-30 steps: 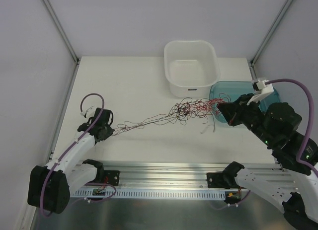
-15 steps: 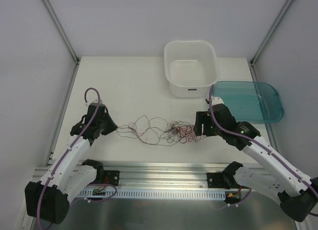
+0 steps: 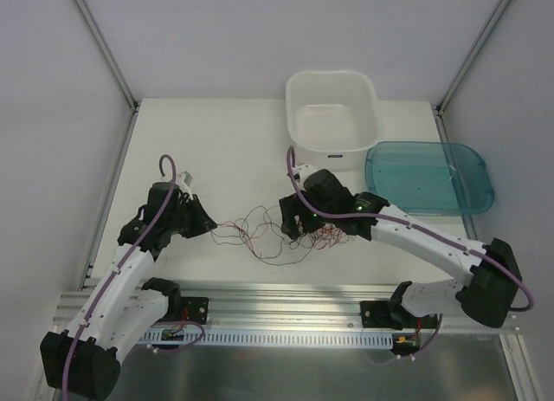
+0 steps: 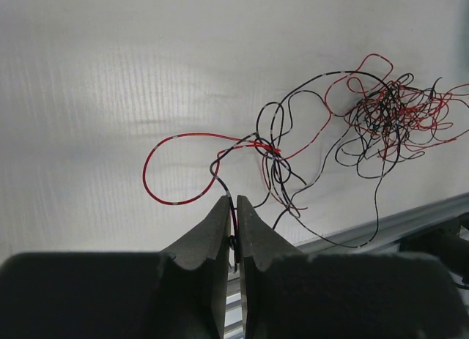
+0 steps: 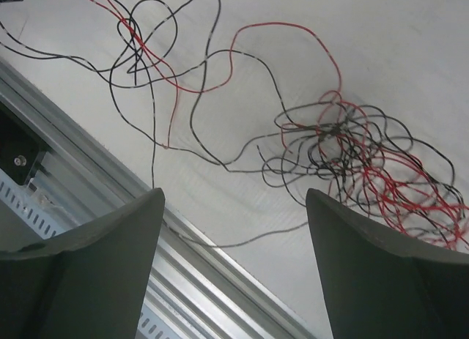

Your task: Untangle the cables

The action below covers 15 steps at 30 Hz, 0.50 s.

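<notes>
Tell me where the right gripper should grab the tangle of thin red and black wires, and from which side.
Take the dense knot of the red and black wires, coming down from above: it lies flat on the white table, and the open right gripper hangs close above. The left gripper pinches a strand at the other end, so pulling apart should loosen it.

Count: 2 arms (left arm, right arm), 2 grippers (left gripper, right gripper), 1 tangle of cables in 2 colours, red and black, strand count unreadable, 1 white tub, 1 teal tray, 1 table.
</notes>
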Tool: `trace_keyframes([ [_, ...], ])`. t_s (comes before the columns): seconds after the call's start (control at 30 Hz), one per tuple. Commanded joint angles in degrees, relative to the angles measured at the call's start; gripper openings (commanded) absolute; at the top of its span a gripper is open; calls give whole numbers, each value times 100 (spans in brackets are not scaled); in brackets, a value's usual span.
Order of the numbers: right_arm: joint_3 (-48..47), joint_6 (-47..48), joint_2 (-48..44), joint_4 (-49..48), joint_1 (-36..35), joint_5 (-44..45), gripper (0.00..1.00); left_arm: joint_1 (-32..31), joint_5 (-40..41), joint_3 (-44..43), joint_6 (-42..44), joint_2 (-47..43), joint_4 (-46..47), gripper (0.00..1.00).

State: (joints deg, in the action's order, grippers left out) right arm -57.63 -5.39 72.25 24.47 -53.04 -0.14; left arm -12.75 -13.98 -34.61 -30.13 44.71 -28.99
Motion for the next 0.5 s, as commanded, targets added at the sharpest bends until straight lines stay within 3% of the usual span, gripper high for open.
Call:
trace_keyframes([
  [0.0,-459,240,604,-706,-110,-407,82,-17,-307,139,218,-155,52,7],
  [0.13,-723,179,1711,-1040,-128,-355,81,-17,-360,235,271,-296,87,8],
  [0.23,-873,126,2282,-1243,-137,-522,72,-17,-308,279,288,-392,96,7],
  [0.33,-952,99,2364,-1278,-128,-487,44,-17,-158,271,297,-428,96,7],
  [0.37,-944,125,2234,-1261,-137,-417,25,-8,-114,262,280,-445,96,7],
  [0.47,-1040,301,1655,-823,-119,188,3,-17,193,271,192,-542,96,6],
])
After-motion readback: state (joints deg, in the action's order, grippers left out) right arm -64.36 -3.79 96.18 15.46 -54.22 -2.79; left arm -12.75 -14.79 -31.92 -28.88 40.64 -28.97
